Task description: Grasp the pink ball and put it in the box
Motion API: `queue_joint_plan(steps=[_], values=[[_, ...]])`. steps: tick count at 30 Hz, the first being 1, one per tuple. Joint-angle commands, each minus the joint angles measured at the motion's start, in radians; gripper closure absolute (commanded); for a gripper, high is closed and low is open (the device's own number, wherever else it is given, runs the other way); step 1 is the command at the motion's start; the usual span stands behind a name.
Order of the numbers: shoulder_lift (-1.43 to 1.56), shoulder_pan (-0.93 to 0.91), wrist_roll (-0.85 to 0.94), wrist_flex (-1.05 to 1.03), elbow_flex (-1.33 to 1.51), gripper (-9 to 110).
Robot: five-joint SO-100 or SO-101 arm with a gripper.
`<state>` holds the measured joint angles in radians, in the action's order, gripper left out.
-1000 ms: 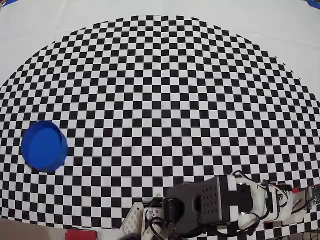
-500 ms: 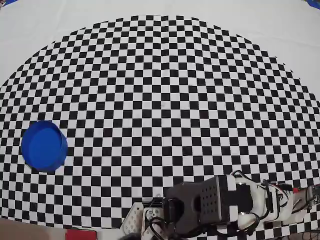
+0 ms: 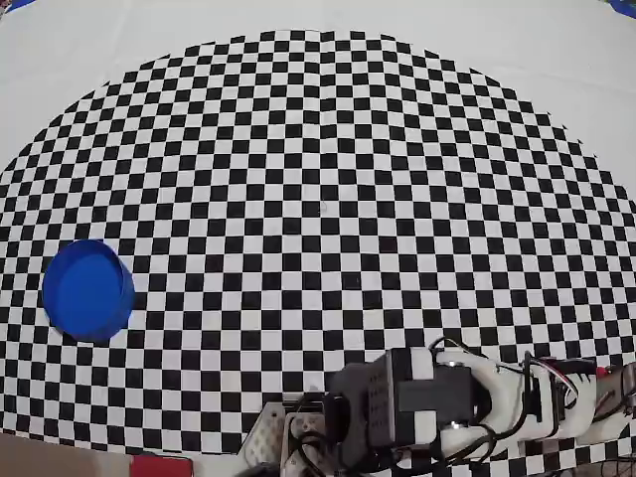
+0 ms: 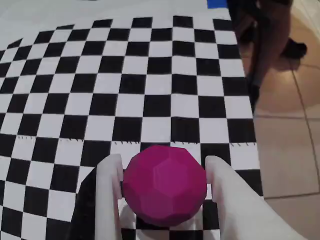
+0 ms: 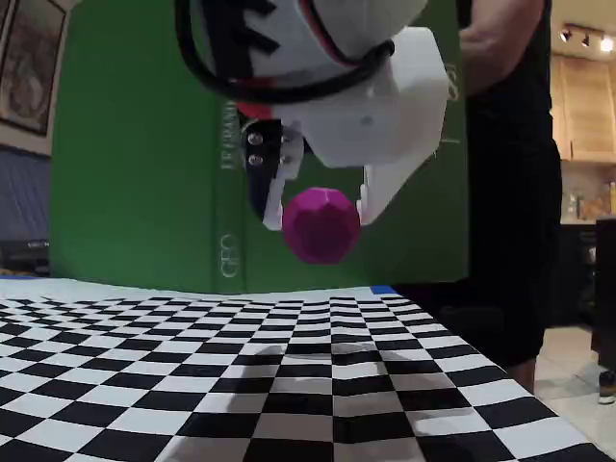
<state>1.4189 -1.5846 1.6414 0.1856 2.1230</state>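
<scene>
1 claw (image 4: 162,167), white, 2 fingers, pinching 1 pink ball (image 4: 164,185) between them. In the wrist view, 1 finger (image 4: 109,180) pressed to the left side of the ball, the other to the right; ball faceted, matte, filling the gap. In the fixed view, claw (image 5: 318,207) hanging from above with the ball (image 5: 320,224) gripped at its tips, clear of the checkered mat (image 5: 241,366), a soft shadow on the squares directly below. Behind the claw in that view, 1 tall green panel (image 5: 135,154) and, to the right, 1 person in dark clothes (image 5: 510,173).

In the overhead view, 1 arm (image 3: 437,407) low in the frame, black and white, with wires on it; claw and ball hidden beneath it there. 1 blue box (image 3: 87,289), round and shallow, well apart from the arm, far to its left and a little higher in the frame, resting on the mat (image 3: 318,199) with nothing visible inside. 1 small red thing (image 3: 159,465) at the bottom edge, left of the arm's base, too cropped to identify.

In the wrist view, tiled floor (image 4: 290,110) right of the claw, past the mat's edge.
</scene>
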Motion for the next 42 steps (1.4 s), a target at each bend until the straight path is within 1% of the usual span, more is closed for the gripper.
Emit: queue_joint_plan(steps=[1,12,42], values=[[0.107,-0.012,0.003,-0.005,0.02,101],[0.258,-0.014,-0.003,-0.026,0.101,101],[0.423,-0.028,-0.005,-0.069,0.169,101]])
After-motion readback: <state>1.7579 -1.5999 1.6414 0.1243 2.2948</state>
